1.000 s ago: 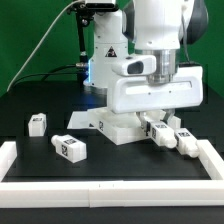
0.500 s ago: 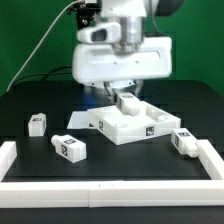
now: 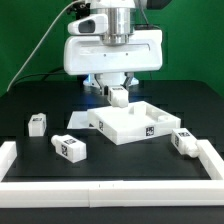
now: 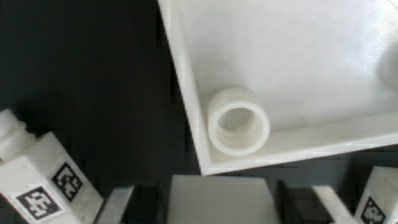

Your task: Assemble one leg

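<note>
My gripper (image 3: 117, 90) is shut on a leg (image 3: 118, 97), a chunky white peg, and holds it just above the near corner of the square white rimmed panel (image 3: 135, 122). In the wrist view the leg (image 4: 222, 198) fills the gap between the dark fingers (image 4: 155, 200), above the panel's corner socket (image 4: 237, 120). Three more tagged legs lie on the black table: two on the exterior view's left (image 3: 38, 124) (image 3: 68, 147) and one on its right (image 3: 183, 140).
A low white wall (image 3: 110, 190) runs along the front and both sides of the table. The robot's base and cables (image 3: 95, 80) stand behind the panel. Green backdrop beyond.
My gripper lifted from beside the panel on the exterior view's right, with the leg in it. It moved to the exterior view's left, over the panel's near corner.
</note>
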`<state>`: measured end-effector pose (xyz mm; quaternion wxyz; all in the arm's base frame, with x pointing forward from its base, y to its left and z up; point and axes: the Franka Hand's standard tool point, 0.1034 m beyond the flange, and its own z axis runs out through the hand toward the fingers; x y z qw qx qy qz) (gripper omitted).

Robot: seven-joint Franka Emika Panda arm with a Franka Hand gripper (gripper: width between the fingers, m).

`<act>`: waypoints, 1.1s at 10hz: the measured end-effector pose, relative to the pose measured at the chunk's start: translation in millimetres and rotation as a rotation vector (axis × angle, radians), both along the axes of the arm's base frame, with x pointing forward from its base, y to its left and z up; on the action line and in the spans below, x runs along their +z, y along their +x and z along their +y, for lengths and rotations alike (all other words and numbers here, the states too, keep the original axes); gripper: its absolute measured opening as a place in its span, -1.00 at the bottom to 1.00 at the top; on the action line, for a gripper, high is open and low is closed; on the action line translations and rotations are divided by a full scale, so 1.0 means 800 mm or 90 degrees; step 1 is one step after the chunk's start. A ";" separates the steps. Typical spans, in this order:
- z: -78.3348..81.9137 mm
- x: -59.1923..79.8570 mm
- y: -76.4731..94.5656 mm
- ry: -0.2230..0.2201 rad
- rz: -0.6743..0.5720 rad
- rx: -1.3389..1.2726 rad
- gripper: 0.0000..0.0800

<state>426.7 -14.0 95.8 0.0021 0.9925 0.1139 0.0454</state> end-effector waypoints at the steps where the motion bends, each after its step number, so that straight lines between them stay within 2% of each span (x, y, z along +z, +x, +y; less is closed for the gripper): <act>1: -0.006 -0.001 -0.003 0.003 0.002 -0.005 -0.28; 2: -0.028 -0.003 -0.013 0.014 0.006 -0.037 -0.28; 4: -0.079 -0.009 -0.057 0.013 0.019 -0.024 -0.28; 5: -0.098 -0.011 -0.076 0.018 0.019 -0.030 -0.28; 6: -0.107 -0.008 -0.076 0.021 0.013 -0.040 -0.28; 8: -0.108 -0.012 -0.084 0.022 0.015 -0.049 -0.28; 11: -0.109 -0.012 -0.069 0.013 0.005 -0.046 -0.28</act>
